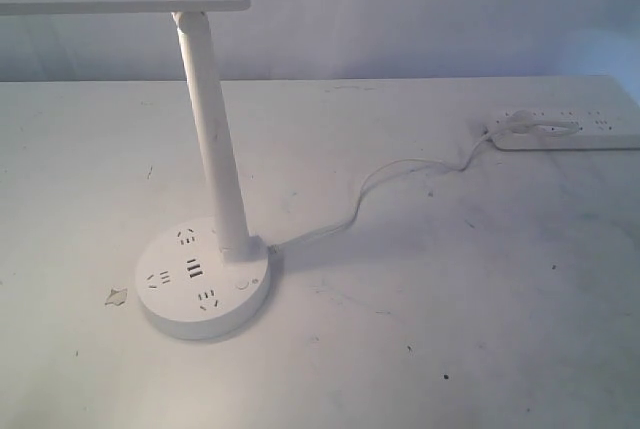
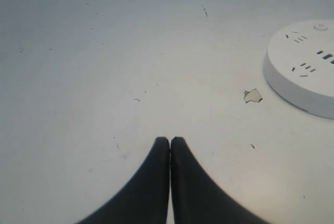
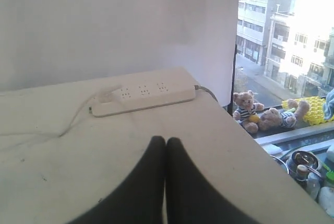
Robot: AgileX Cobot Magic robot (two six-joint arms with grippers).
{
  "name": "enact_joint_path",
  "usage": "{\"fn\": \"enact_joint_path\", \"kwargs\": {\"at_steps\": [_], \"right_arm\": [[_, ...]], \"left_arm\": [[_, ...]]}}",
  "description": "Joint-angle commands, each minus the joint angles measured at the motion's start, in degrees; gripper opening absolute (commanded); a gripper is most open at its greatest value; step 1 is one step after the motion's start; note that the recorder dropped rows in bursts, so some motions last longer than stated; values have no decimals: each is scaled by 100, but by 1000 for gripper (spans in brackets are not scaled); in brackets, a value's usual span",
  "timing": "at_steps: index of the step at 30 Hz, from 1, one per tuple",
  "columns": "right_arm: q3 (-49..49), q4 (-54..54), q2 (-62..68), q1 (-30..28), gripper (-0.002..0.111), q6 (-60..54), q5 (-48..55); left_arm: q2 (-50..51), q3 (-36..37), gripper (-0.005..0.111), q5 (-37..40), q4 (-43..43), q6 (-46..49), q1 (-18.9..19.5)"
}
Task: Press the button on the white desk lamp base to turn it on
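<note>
Task done, you judge: lamp lit, no claw at button (image 1: 243,285). Button on lamp base (image 1: 165,311), left side of table (image 1: 450,339). Left claw (image 2: 170,140) closed, empty, near base. Right claw (image 3: 166,140) closed, empty, well apart. Approach and press behind you.

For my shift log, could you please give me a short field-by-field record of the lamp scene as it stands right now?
white desk lamp: upright on the table
white desk lamp base: round, sockets and USB slots on top
button: on the base near the pole, nothing touching it
cord: runs from base to power strip
left gripper: shut, empty, pointed at bare table beside the base
right gripper: shut, empty, facing the power strip
</note>
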Motion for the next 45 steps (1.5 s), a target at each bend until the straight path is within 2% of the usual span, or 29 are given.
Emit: {"fn": "enact_joint_path", "kwargs": {"at_steps": [1,3,6,16,20,25,33,45], "right_arm": [[41,-1174,-28,-33,0,1434,38],[41,-1668,-28,-33,0,2008,479],[41,-1829,-28,-33,0,1954,1139],[41,-1694,-28,-33,0,1746,1045],[41,-1592,-28,344,0,1759,450],[41,-1618,-28,573,0,1735,1199],[41,-1619,-28,1061,0,1694,1199],[41,-1619,-28,1070,0,1694,1185]], "left_arm": [[-27,11,0,0,0,-2,-29],[-27,11,0,0,0,-2,-29],[-27,11,0,0,0,-2,-29],[-27,11,0,0,0,-2,-29],[-27,11,0,0,0,-2,-29],[-27,11,0,0,0,-2,-29],[-27,11,0,0,0,-2,-29],[-27,11,0,0,0,-2,-29]]}}
